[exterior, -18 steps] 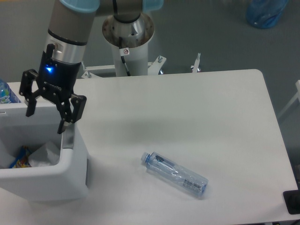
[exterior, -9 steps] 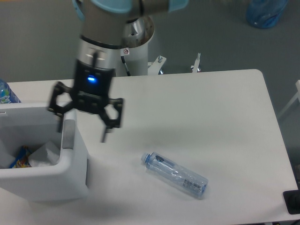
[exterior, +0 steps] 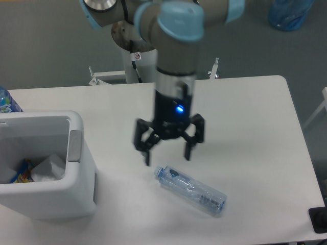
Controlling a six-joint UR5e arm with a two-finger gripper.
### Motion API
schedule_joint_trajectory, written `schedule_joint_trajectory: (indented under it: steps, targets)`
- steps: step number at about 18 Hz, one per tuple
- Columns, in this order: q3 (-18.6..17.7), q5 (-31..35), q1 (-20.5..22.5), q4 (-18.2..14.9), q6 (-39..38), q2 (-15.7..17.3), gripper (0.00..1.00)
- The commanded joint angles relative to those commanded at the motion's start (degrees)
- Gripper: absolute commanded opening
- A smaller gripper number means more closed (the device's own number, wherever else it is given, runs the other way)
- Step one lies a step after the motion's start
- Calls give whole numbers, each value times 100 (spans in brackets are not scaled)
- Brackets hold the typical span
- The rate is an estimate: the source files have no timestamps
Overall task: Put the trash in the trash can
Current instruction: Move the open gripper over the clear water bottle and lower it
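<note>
A clear, blue-tinted crinkled plastic bottle [exterior: 190, 190] lies on its side on the white table [exterior: 245, 117], cap end pointing upper left. My gripper [exterior: 168, 153] hangs open well above and behind the bottle's cap end, with nothing between its fingers. At the left stands the white trash can [exterior: 76, 191] with a grey tab on its right wall. Inside it rests a crumpled white paper wad [exterior: 48, 168] next to a colourful wrapper [exterior: 21, 171].
A blue-capped bottle [exterior: 6, 101] peeks in at the far left edge behind the trash can. A blue plastic bag [exterior: 288, 14] sits on the floor at the top right. The robot's white pedestal [exterior: 139, 51] stands behind the table. A dark object [exterior: 319, 220] is at the lower right corner.
My gripper has swung from above the trash can's right rim rightward across the table to high up near the bottle. It stays open. The bottle has not moved.
</note>
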Motion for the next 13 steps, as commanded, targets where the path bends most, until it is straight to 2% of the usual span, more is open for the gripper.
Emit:
schedule_joint_trajectory:
  steps: [8, 13]
  targets:
    - [88, -17, 413, -9, -202, -430, 100]
    - [307, 35, 545, 17, -377, -782, 100]
